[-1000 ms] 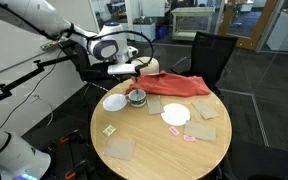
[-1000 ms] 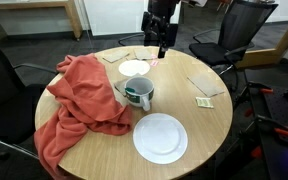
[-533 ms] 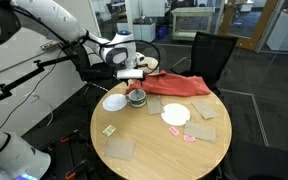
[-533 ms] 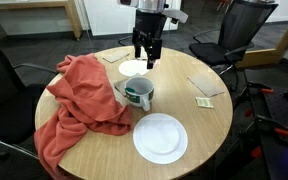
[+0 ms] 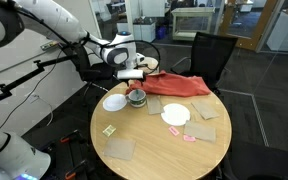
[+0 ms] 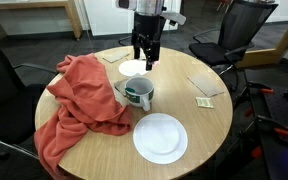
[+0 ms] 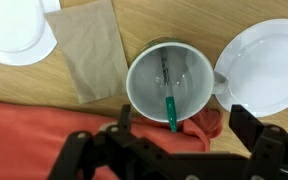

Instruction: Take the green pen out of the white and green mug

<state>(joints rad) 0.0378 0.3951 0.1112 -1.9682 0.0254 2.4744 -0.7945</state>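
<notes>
Pale wood of the round table (image 7: 174, 20) fills the wrist view right beneath you. Closest to that camera is the gripper (image 7: 184, 120), its jaws spread wide with nothing between them, hanging over the white and green mug (image 7: 192, 80). Inside the mug lies the green pen (image 7: 169, 100). It leans across the well with its green end up against the rim on the side nearest the gripper's body, and its paler end seems to point down toward the bottom. Expect the pen to be light, stiff and thin, with a smooth barrel that will likely roll or squirt out of the pads if you pinch it off-centre. The mug looks like hard glazed ware: steady enough where it sits, but liable to slide or tip if you drag the pen sideways against its wall. Your best hold is probably the high green end by the rim, with the pads set across the barrel, followed by a lift along the pen's own lean rather than straight sideways. Just beside the mug, a red cloth (image 7: 34, 130) bunches up against its wall, so mind the fingers do not snag it on the way down. A tan square mat (image 7: 94, 60) lies near the mug on another side. A white plate (image 7: 269, 60) sits close by the handle, and a second white plate (image 7: 9, 25) lies further out. Well beyond the table edge in an exterior view stand black office chairs (image 6: 229, 25), clear of your work.
</notes>
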